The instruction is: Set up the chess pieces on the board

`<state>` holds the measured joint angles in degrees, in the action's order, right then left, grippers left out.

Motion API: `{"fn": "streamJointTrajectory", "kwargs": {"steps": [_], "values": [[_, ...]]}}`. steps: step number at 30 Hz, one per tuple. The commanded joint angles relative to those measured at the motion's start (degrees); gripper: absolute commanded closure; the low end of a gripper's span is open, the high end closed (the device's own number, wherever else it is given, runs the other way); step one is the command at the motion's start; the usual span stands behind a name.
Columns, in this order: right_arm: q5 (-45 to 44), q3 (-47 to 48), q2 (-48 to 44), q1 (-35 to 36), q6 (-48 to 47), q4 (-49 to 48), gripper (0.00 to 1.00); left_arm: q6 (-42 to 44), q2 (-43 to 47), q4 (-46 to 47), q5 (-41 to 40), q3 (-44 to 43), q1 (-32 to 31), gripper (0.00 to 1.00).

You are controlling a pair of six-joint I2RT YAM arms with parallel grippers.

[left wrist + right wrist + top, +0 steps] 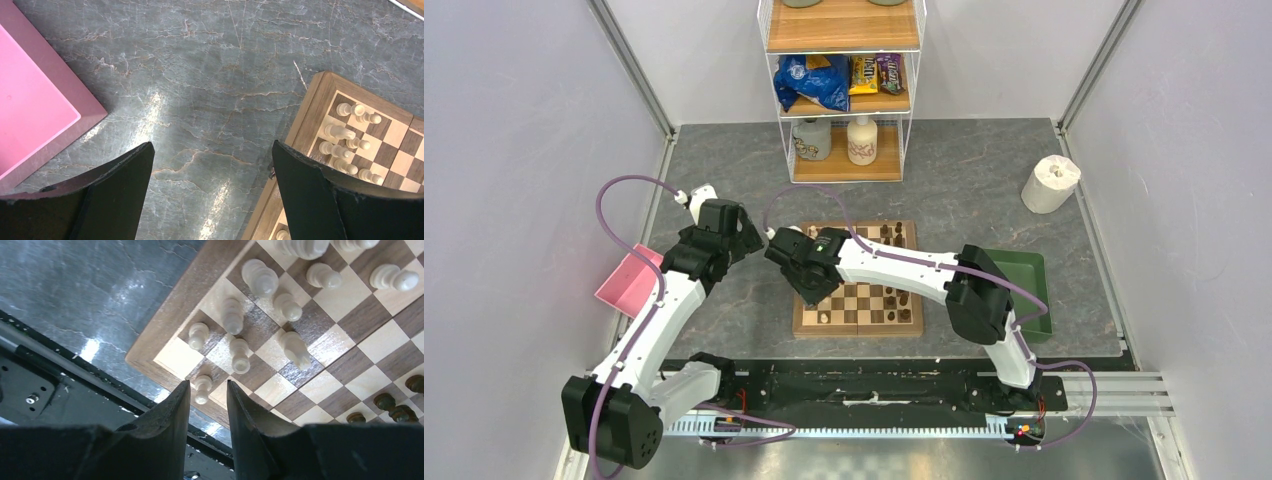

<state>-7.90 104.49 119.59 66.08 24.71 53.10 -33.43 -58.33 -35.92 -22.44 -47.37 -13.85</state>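
Note:
The board [860,297] lies at the table's middle. Cream chess pieces [233,315] stand and lean in its left rows. They also show in the left wrist view [345,132]. Dark pieces [902,300] stand on its right side and show in the right wrist view [392,405]. My right gripper [207,385] hangs over the board's near left corner [796,272], narrowly open and empty. A cream pawn [202,388] stands just beyond its tips. My left gripper [212,150] is wide open and empty over the grey table, left of the board [305,115], shown from above [749,235].
A pink tray [629,280] sits at the left, close to my left gripper [30,110]. A green tray [1036,290] lies right of the board, partly under my right arm. A paper roll [1051,183] stands back right and a wire shelf [844,90] behind the board. A black rail [50,385] runs along the near edge.

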Motion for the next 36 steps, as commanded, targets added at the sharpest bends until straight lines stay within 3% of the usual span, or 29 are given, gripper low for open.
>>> {"fn": "streamJointTrajectory", "kwargs": {"steps": [1, 36], "values": [[-2.7, -1.8, -3.8, -0.6, 1.4, -1.1, 0.6, -1.7, 0.8, 0.3, -1.6, 0.1, 0.3, 0.05], [2.2, -3.6, -0.6, -4.3, 1.1, -3.9, 0.61, -1.4, -0.5, 1.2, -0.7, 0.4, 0.3, 0.05]]}}
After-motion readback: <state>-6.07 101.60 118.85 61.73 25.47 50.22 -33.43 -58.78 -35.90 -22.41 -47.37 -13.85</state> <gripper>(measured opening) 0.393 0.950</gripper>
